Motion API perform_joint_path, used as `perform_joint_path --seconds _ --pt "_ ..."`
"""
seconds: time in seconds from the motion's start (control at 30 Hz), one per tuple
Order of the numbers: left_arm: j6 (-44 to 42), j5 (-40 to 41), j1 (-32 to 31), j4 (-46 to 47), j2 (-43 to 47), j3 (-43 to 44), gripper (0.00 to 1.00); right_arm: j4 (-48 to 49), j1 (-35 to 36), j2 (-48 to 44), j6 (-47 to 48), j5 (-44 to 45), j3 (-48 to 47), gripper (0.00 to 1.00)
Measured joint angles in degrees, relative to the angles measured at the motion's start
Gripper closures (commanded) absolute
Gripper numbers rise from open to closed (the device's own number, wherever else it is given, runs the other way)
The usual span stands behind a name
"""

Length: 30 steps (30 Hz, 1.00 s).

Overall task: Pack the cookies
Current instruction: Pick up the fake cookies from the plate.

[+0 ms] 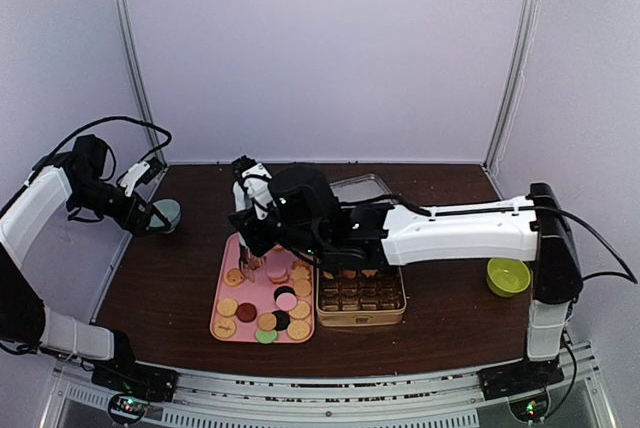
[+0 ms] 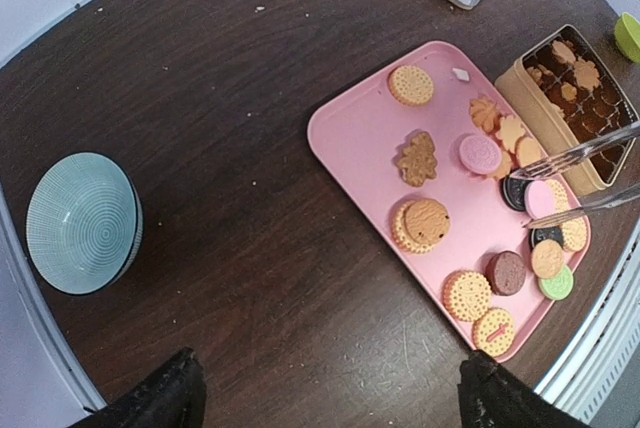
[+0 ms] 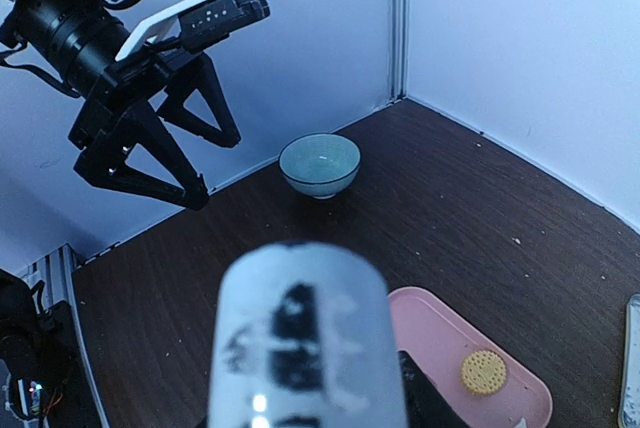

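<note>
cookies (image 2: 427, 220) lie loose on the pink tray (image 2: 360, 138), mid-surface (image 2: 230, 98). top view: tray is at 9 o'clock of the gold tin (image 1: 360, 298). a few tan ones look seated in the tin's cups.

key relation, top view: right claw (image 1: 252, 238) hangs over the tray's 12 o'clock edge, so the pile lies at 6 o'clock from it and the tin at about 4 o'clock. right arm is clearly the nearer one.

right claw looks clamped on metal tongs (image 2: 580, 163). its own fingers are hidden, so that's a judgement. in the left wrist view the tongs' long axis runs 3-to-9, prongs apart, tips bracketing a black sandwich cookie (image 2: 515, 193) and a pink cookie (image 2: 541, 198). can't tell if they touch.

left claw (image 2: 332, 363): fingers wide apart, nothing between them. it's well apart from the tray at 10 o'clock, just beside the teal bowl (image 2: 82, 223).

likely next: squeeze the tongs on one cookie, lift, swing toward 4 o'clock.
</note>
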State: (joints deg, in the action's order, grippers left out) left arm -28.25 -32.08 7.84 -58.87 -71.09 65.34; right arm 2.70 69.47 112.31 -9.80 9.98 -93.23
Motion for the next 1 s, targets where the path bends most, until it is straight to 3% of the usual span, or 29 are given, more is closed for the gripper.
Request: perform_joint_path --seconds 0.4,0.83,1.0 --pt "-1.86 0.15 0.0 -2.67 0.55 -0.31 0.1 -4.09 -1.01 18.58 1.07 -4.09 -20.92 0.61" --pt "-2.97 0.13 0.0 -2.99 1.03 -0.46 0.1 -5.07 -2.45 21.22 1.29 -4.0 -22.8 0.62" --pt "-3.17 0.13 0.0 -3.45 1.03 -0.46 0.11 -5.09 -2.62 21.64 1.03 -4.02 -22.88 0.7"
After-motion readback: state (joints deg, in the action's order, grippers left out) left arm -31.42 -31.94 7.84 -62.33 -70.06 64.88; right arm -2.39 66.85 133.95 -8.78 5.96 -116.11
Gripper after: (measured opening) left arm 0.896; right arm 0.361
